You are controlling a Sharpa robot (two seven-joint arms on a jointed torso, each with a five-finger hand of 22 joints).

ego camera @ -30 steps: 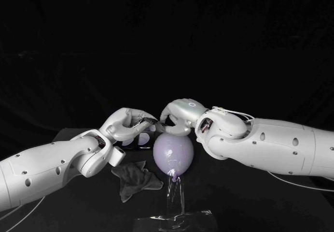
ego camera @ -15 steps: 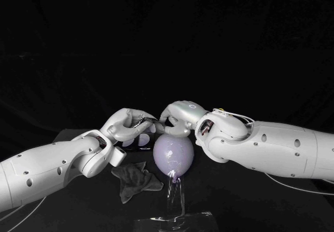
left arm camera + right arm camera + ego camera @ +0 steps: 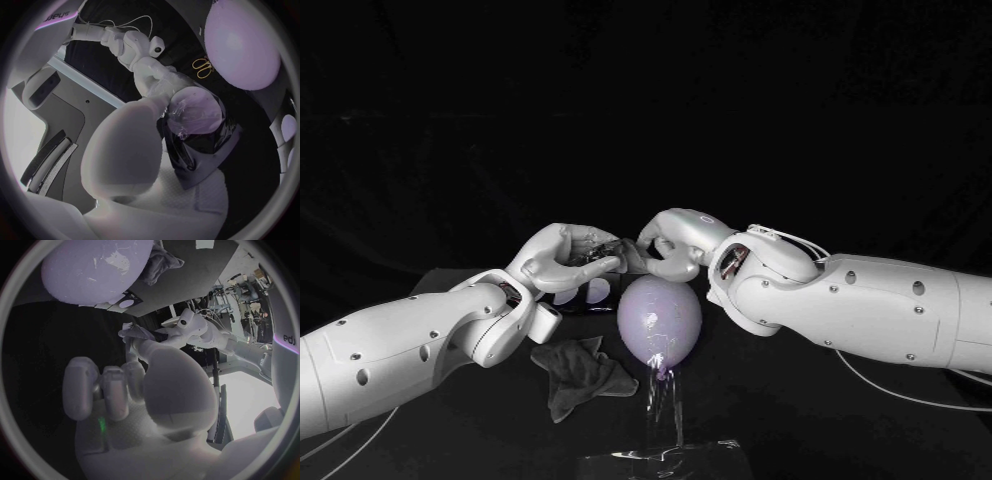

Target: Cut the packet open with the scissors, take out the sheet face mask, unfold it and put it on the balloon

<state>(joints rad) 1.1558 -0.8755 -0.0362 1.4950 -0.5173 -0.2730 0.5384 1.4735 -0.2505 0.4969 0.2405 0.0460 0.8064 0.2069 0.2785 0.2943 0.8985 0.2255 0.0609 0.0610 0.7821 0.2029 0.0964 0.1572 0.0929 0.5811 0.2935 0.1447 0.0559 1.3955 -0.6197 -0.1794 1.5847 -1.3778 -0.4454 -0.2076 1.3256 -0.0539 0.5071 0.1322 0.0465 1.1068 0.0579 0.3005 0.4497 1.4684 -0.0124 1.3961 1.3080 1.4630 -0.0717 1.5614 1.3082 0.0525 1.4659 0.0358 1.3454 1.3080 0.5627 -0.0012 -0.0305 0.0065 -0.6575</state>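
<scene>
Head view: the robot's left hand (image 3: 567, 262) and right hand (image 3: 675, 245) meet fingertip to fingertip at the centre of the frame, just above a pale lilac balloon (image 3: 661, 315). The balloon stands upright on a clear stand (image 3: 661, 455) at the bottom centre. A dark packet (image 3: 596, 292) lies on the worktop under the left hand, just left of the balloon's top. A crumpled grey cloth (image 3: 584, 372) lies on the black worktop (image 3: 790, 400), lower left of the balloon.

Left wrist view: the left hand's fingers are opening around a glossy dark packet at the centre of the frame, with clear film (image 3: 187, 107) bunched over their tips. The right hand reaches in from the upper left and touches that film. The balloon is at the upper right, and yellow-handled scissors (image 3: 201, 67) lie on the worktop beside it.

Right wrist view: most of the right hand's fingers (image 3: 103, 387) are curled in at the lower left, while its tip reaches the packet's pale edge at the left hand. It pinches that edge.
</scene>
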